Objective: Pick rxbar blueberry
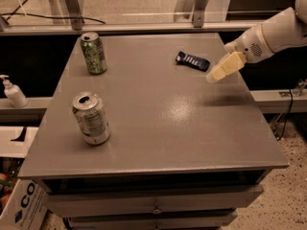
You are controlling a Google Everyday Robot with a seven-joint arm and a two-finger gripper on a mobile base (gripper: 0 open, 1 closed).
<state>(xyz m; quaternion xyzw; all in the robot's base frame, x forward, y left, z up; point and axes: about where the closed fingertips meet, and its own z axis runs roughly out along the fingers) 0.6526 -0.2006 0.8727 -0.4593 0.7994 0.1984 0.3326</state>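
The rxbar blueberry [192, 61] lies near the far right corner of the bench [168, 128]. The gripper [217, 74] hovers beside it at the right edge. Spread or closed, I cannot tell.

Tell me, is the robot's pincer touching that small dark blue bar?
Apart. The camera view shows a sliver of grey table between the rxbar blueberry and the pincer beside it.

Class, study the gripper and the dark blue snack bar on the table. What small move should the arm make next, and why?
Probably ease the gripper over the snack bar; it hangs just beside the bar's right end in view, apart from it, so no grasp is possible yet.
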